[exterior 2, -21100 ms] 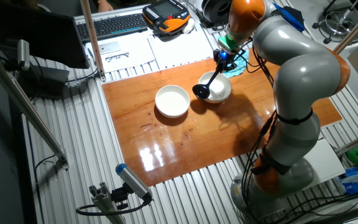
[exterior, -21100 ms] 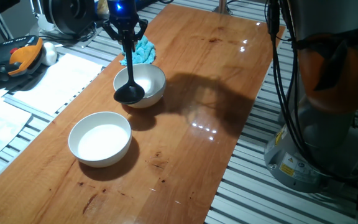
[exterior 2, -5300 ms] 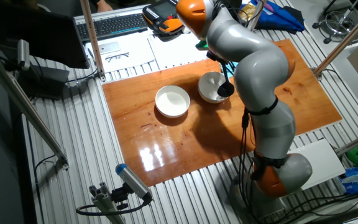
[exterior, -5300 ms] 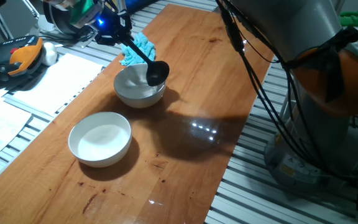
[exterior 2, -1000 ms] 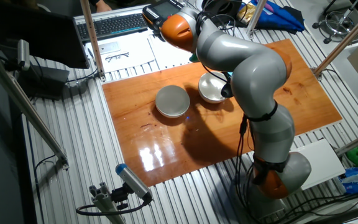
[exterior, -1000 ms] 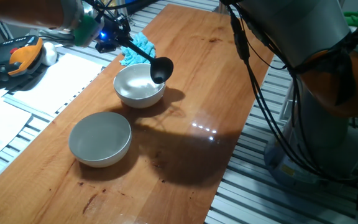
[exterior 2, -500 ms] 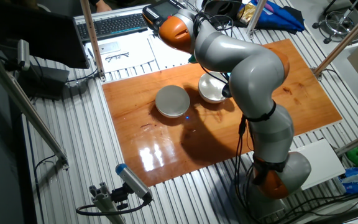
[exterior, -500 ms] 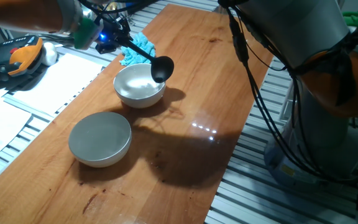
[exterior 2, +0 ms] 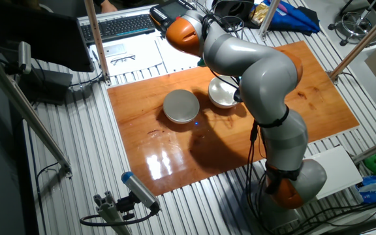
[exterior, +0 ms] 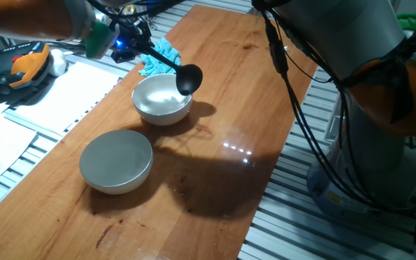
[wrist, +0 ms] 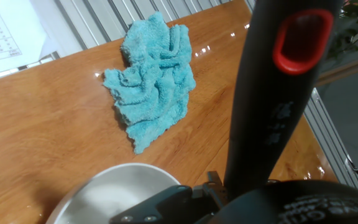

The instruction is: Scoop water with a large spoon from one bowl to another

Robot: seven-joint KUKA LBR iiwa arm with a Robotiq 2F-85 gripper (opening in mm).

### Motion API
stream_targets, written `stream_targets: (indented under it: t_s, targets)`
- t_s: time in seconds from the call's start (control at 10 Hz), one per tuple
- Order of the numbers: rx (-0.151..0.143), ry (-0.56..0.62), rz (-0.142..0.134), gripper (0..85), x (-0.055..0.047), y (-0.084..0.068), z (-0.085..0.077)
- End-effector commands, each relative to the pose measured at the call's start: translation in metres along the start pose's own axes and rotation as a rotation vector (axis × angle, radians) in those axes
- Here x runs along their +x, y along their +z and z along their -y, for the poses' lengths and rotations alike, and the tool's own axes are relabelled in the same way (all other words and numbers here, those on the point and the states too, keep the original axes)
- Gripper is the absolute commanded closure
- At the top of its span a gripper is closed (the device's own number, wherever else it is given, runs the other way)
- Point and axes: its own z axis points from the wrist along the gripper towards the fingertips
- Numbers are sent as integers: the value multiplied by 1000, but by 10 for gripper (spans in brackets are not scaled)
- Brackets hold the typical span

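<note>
The large spoon (exterior: 187,78), a black ladle, is held slantwise with its scoop hanging over the right rim of the far white bowl (exterior: 161,101). My gripper (exterior: 131,42) is shut on the top of its handle, up and to the left of that bowl. In the hand view the handle (wrist: 272,118) fills the right side, and that bowl's rim (wrist: 114,183) lies below. The near white bowl (exterior: 116,160) stands in the arm's shadow. I cannot make out water in either bowl or in the scoop. In the other fixed view both bowls (exterior 2: 180,106) (exterior 2: 222,95) show, and the arm hides the gripper.
A crumpled blue cloth (exterior: 161,56) (wrist: 154,81) lies on the wooden table (exterior: 215,180) just behind the far bowl. Papers (exterior: 56,97) and an orange-black controller (exterior: 20,66) lie off the table's left edge. The robot's base (exterior: 370,166) stands on the right.
Over the last second the ladle has barely moved. Five seconds ago its scoop hung lower, over the far bowl's left rim; it is now raised over the right rim.
</note>
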Motion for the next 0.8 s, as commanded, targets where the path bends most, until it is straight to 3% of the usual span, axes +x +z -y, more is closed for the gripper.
stream_targets:
  t_s: [0.0, 0.7]
  targets:
    - [1, 0, -1, 850, 0, 0, 0]
    - [13, -1, -8, 850, 0, 0, 0]
